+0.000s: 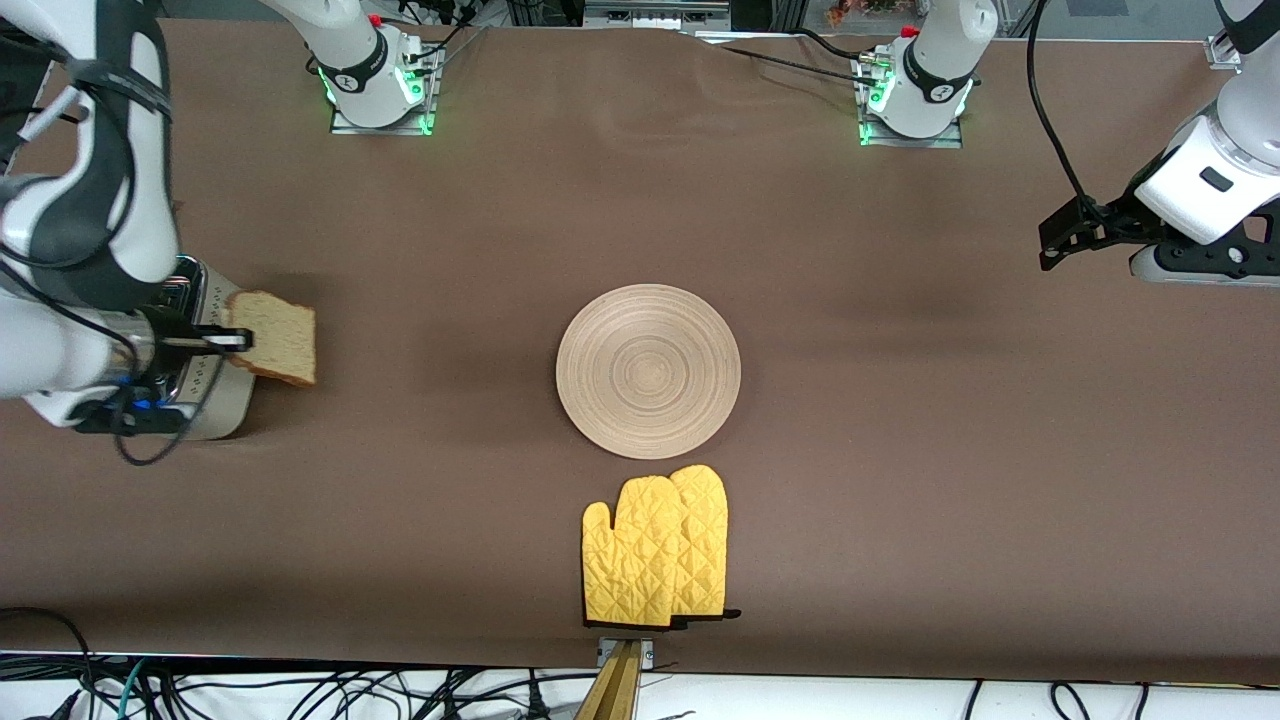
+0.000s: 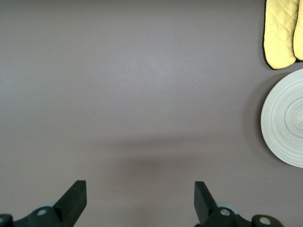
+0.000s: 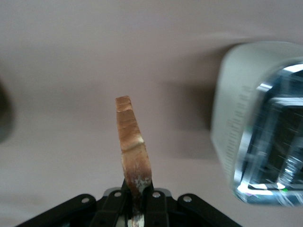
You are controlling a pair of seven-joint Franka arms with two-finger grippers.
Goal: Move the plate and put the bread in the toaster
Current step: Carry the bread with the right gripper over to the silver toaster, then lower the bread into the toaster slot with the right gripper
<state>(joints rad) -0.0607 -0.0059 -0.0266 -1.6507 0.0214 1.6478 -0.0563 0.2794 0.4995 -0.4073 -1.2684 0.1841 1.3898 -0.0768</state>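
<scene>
The right end effector (image 1: 238,341) pinches the bread (image 1: 275,338) by one edge beside the toaster (image 1: 205,400); the left end effector (image 2: 137,201) waits, fingers apart, over bare bench (image 1: 900,450)

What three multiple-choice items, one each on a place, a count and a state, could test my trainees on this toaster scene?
1. Where is the bread?
A. on the plate
B. in the right gripper, beside the toaster
C. in a toaster slot

2. How many yellow oven mitts lie near the plate?
A. one
B. two
C. four

3. How do the left gripper's jaws stand?
A. open, holding nothing
B. shut on the bread
C. shut on a mitt

Key: 1 B, the right gripper pinches the slice beside the toaster; 2 B, two overlap; 3 A, the left gripper shows bare table between its jaws.
</scene>
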